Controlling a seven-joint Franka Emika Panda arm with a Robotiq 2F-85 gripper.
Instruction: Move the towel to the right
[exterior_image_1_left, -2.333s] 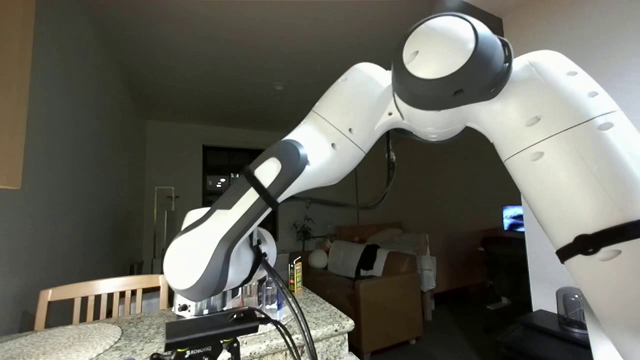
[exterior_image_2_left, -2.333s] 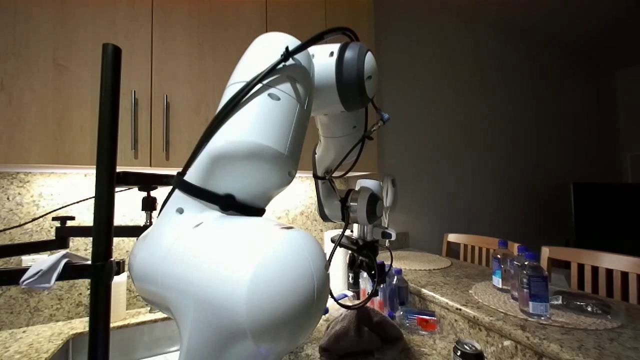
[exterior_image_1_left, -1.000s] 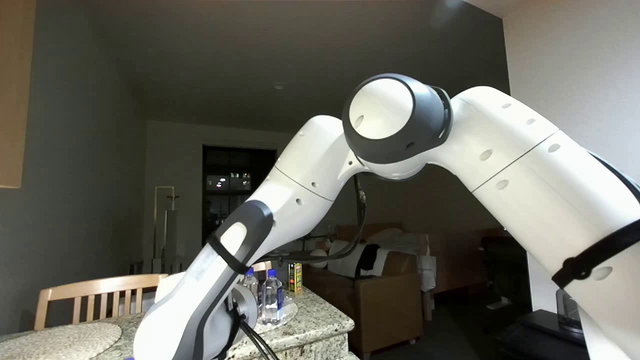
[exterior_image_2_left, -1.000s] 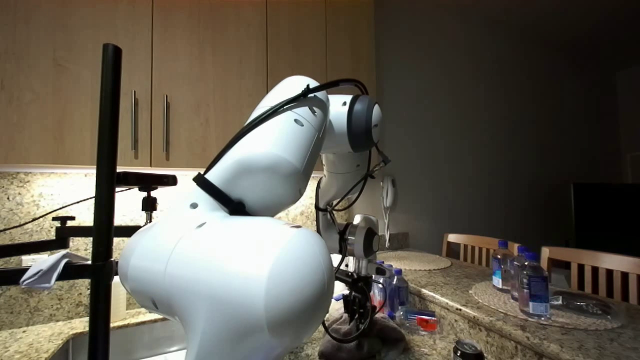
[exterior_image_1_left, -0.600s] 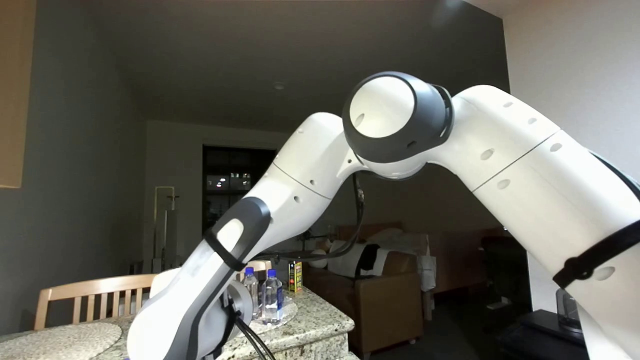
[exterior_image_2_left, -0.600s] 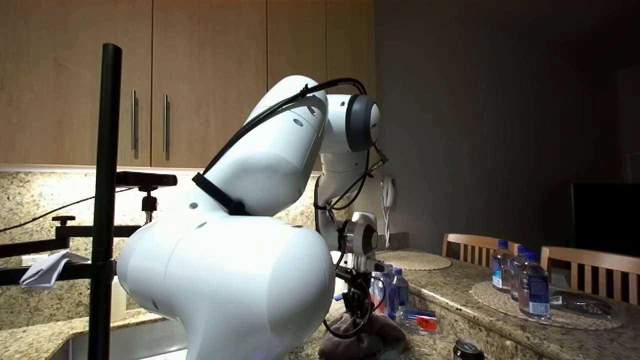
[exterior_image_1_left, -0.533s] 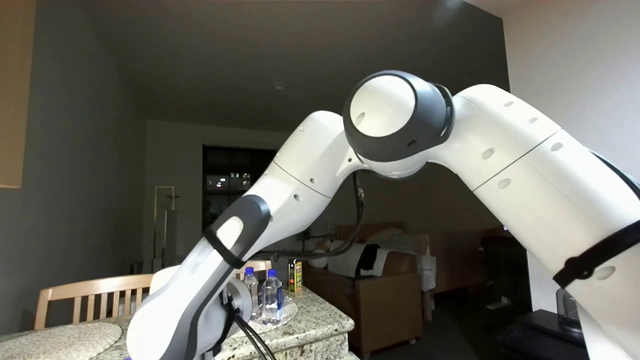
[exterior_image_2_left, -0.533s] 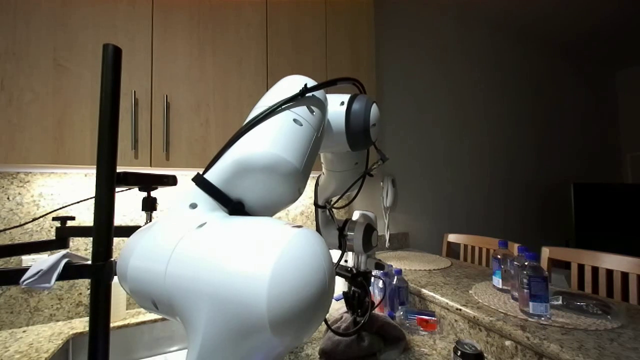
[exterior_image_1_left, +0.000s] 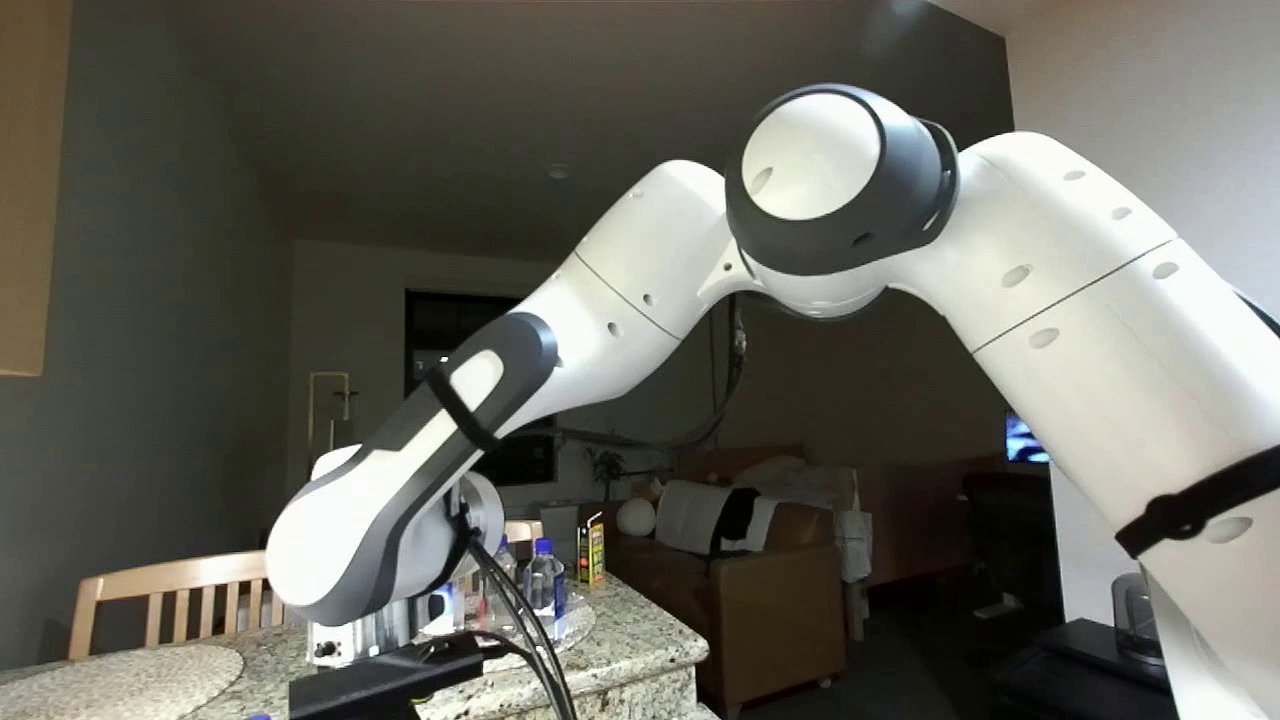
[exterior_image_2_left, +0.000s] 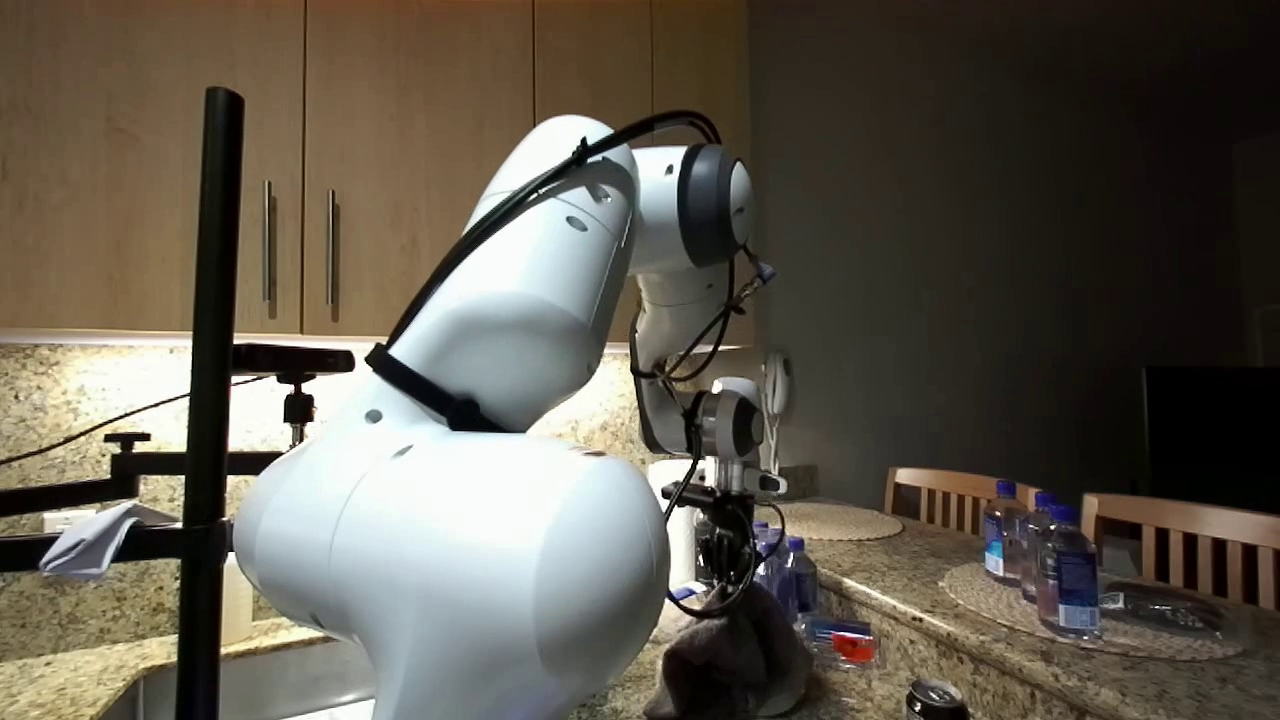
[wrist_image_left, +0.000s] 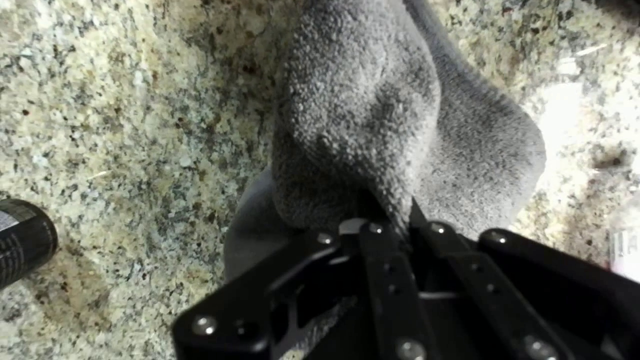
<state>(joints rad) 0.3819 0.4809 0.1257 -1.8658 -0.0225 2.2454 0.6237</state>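
The towel (wrist_image_left: 365, 95), grey and fuzzy, bunches up into a peak in the wrist view, its lower folds spreading over the granite counter. Between the black fingers (wrist_image_left: 395, 295) a narrow fold of it is pinched, so my gripper (wrist_image_left: 391, 201) is shut on the cloth. The fingertips are partly buried in the folds. In an exterior view the towel (exterior_image_2_left: 740, 655) hangs as a tall dark-grey heap beneath the gripper (exterior_image_2_left: 722, 590); whether its bottom still touches the counter is hard to tell. Another exterior view cuts off the fingers and shows no towel.
A black can (wrist_image_left: 22, 242) stands near the towel. Beyond it are upright bottles (exterior_image_2_left: 801, 578) and one lying bottle (exterior_image_2_left: 838, 642) with a red label. More bottles (exterior_image_2_left: 1068, 580) stand on the raised counter. A pale cloth (exterior_image_2_left: 105, 540) drapes over the stand beside a black pole (exterior_image_2_left: 210, 400).
The gripper came down onto the towel and shut on it. Over the last half second the arm has risen, drawing the towel up into a taller, narrower heap.
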